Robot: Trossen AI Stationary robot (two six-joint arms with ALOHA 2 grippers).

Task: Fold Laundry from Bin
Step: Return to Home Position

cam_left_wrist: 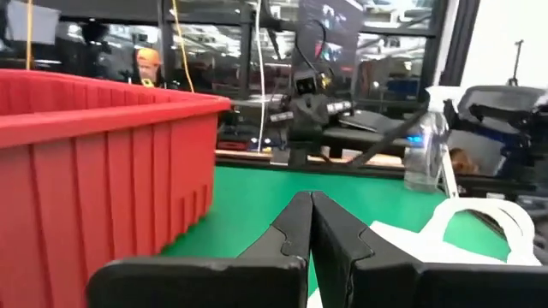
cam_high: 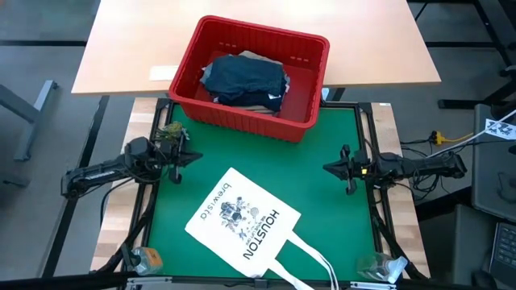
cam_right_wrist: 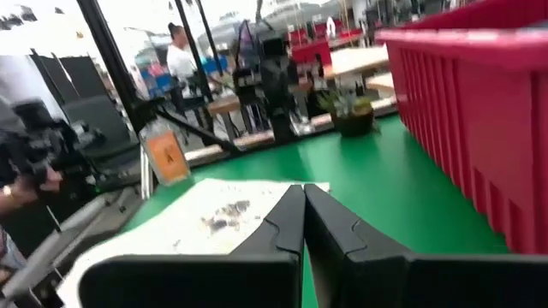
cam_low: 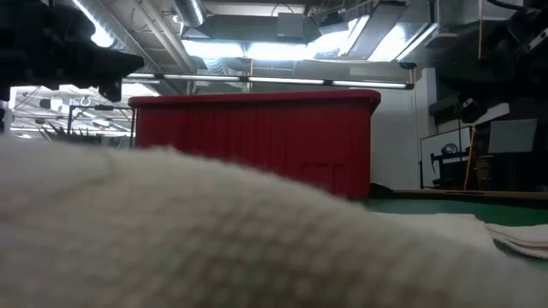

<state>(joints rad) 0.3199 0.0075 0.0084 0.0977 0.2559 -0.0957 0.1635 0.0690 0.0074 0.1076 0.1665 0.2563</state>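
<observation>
Where the bin stands: I see the red bin (cam_high: 242,121) at the far edge of the green mat (cam_high: 322,145), its back part over the pale wooden table (cam_high: 129,48) beyond.
Laundry: the laundry (cam_high: 246,80) lies as a folded pile inside the bin. A dark navy piece is on top and a pale edge shows at the back.
Left claw: my left claw (cam_high: 196,156) is at the mat's left side, pointing inward, near the bin's front left corner but apart from it. On its wrist camera the fingers (cam_left_wrist: 291,231) are pressed together with nothing between them.
Right claw: my right claw (cam_high: 328,167) is at the mat's right side, pointing inward, facing the left one. Its fingers (cam_right_wrist: 287,222) meet as well, and it holds nothing.
Tote bag: the white tote bag (cam_high: 242,221) printed HOUSTON lies flat on the mat between the claws, toward the front. Its straps trail to the front edge, and it is clear of the bin.
Table-level camera: white cloth (cam_low: 171,231) fills the foreground, with the bin's wall behind it.
Corners: a bottle (cam_high: 147,259) stands at the front left.
</observation>
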